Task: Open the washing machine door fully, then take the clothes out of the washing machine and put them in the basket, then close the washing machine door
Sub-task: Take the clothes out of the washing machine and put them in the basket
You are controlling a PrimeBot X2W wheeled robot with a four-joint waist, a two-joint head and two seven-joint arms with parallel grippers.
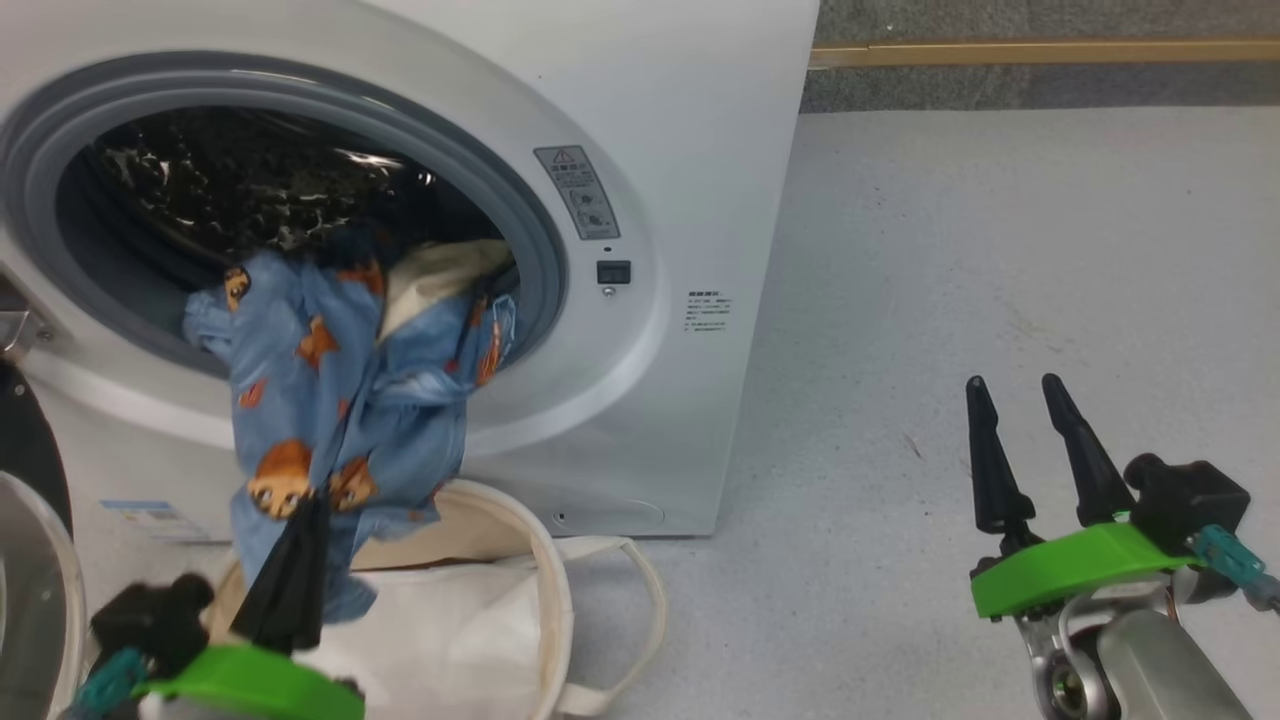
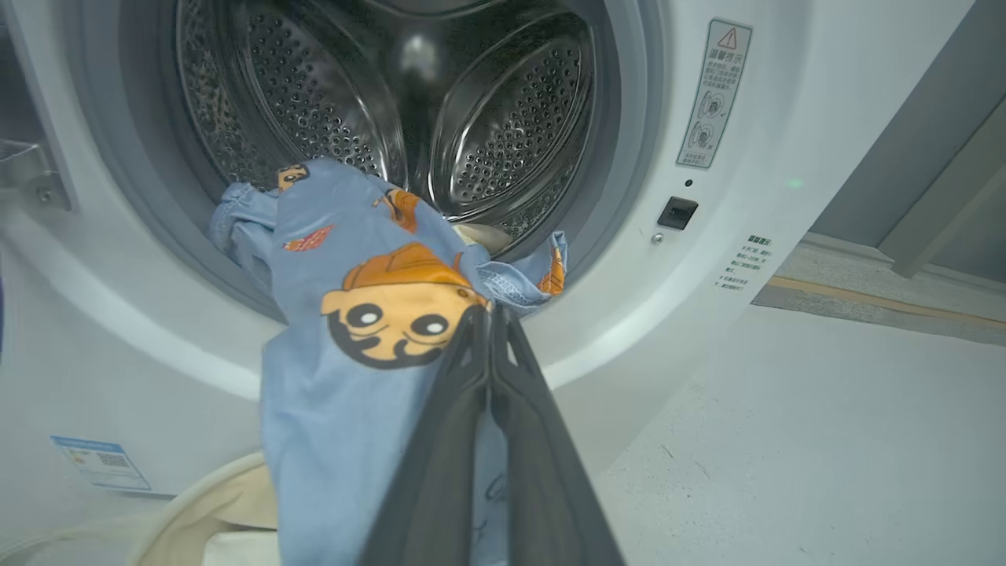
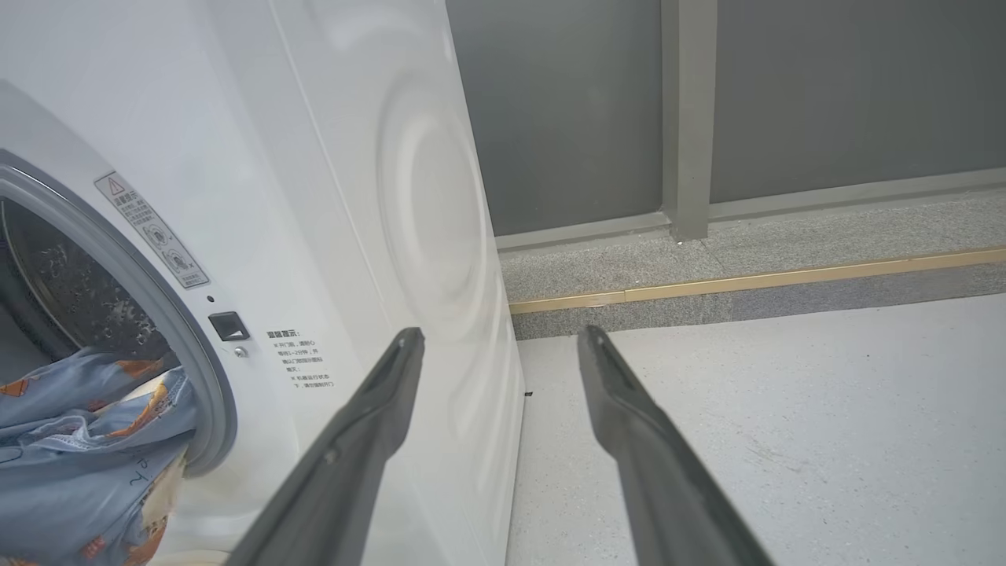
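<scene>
Warning-triangle label [image 1: 577,190] on washing machine [image 1: 700,150]; its print too small to read

Looks like a bare laundry corner or test room. Holds a white front-loading washing machine [image 1: 700,150] on pale speckled floor [image 1: 1000,250], backed by grey wall panels [image 3: 825,86], with a brass strip [image 3: 786,274] along a granite sill [image 3: 613,263].

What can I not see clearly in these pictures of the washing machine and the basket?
Basket bottom: head view, hidden by the hanging clothes and the left gripper.
Door: head view, cut off by the left edge.
Labels on the washing machine: head view, print too small to read.
Drum floor: left wrist view, covered by the clothes.
</scene>
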